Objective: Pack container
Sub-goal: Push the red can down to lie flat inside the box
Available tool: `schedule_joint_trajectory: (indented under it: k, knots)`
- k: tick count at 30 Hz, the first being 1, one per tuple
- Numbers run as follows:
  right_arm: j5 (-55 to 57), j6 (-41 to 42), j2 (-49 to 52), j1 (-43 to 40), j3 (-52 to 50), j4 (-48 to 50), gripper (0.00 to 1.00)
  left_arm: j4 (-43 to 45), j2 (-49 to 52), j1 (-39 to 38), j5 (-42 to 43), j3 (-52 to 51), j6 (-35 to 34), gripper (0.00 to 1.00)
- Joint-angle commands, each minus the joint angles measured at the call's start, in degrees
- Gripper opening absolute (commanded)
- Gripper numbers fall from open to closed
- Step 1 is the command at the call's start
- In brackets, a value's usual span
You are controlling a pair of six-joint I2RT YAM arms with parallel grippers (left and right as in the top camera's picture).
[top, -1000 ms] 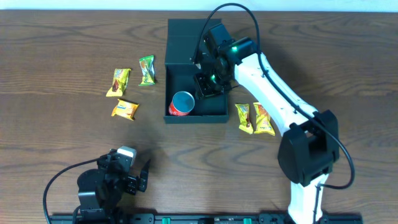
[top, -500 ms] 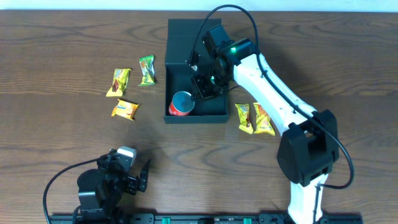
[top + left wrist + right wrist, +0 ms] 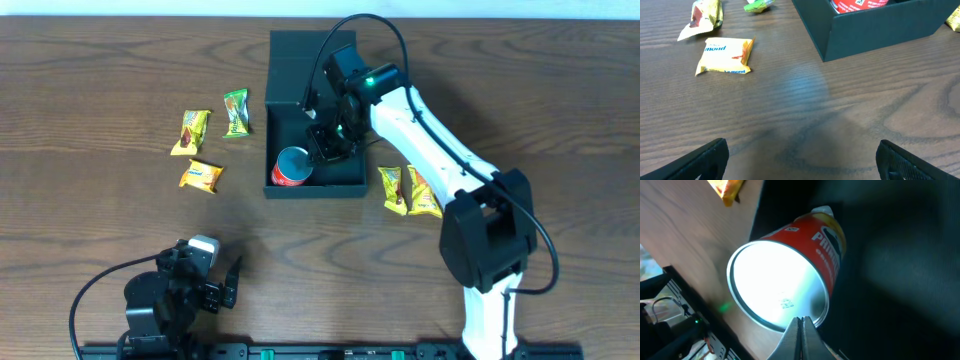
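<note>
okay, my right gripper (image 3: 801, 325) sits pinched shut and empty in the container (image 3: 315, 188), beside the red can (image 3: 293, 167). my left gripper (image 3: 802, 147) gapes wide, holding nothing.

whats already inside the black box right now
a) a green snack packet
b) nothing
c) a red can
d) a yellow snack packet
c: the overhead view shows the red can standing in a corner of the container, while the yellow packet and the other snacks lie outside its walls.
</note>
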Motion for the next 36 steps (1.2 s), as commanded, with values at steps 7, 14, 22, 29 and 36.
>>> schedule_joint_trajectory:
  k: [7,14,22,29,36]
  knots:
    - [2.93,-0.26,1.4,0.57,-1.14,-1.11,0.01,-0.04,-0.33,-0.22,0.2,-0.37,-0.24,0.95]
    - [8.74,2.91,1.38,0.55,-1.14,-2.62,0.01,-0.04,-0.33,-0.22,0.2,-0.37,-0.24,0.95]
    - [12.02,4.5,1.4,-0.31,-2.21,-4.79,0.01,-0.04,-0.33,-0.22,0.2,-0.37,-0.24,0.95]
    - [14.38,6.19,1.4,-0.98,-2.71,-6.1,0.01,-0.04,-0.33,-0.22,0.2,-0.37,-0.24,0.96]
    - [15.56,6.34,1.4,-0.98,-2.71,-5.92,0.01,-0.04,-0.33,-0.22,0.2,-0.37,-0.24,0.95]
